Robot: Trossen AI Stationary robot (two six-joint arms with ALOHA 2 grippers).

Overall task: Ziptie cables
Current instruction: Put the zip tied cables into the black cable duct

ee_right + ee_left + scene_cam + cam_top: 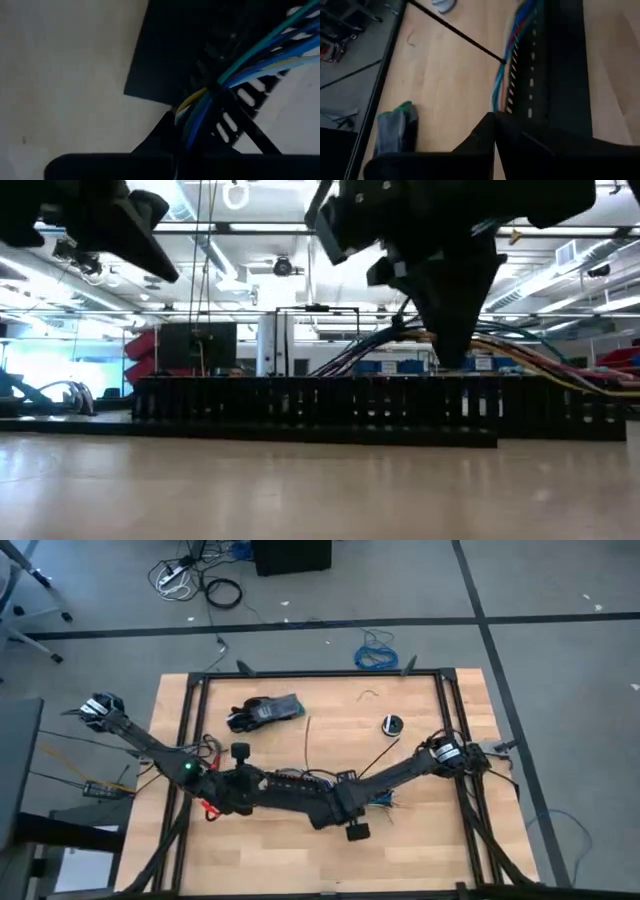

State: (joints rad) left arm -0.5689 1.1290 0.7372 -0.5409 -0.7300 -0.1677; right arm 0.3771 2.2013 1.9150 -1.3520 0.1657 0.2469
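Note:
The cables (250,55), a bundle of blue, grey, white and yellow wires, run along the black slotted channel (545,75) at mid-table. My right gripper (187,142) is shut beside them over the channel (320,405); it also shows in the low view (452,350) and the high view (325,802). My left gripper (494,131) is shut at the channel's left end (265,783). One ziptie (455,31) is looped round the cables, with its tail sticking out slantwise. Another ziptie (307,745) lies farther left. My right gripper has the cable bundle (197,112) beside its two shut fingers, which point down from above. The wires pass the fingers and run on over the channel's comb edge, above it (520,350). Whether my left gripper touches the channel, I cannot tell.
A grey and green glove (265,710) lies at the far left of the table. A small round white and black thing (391,725) lies at the far right. Black frame rails (190,740) run along the table's sides. Bare wood lies toward the near edge (300,860).

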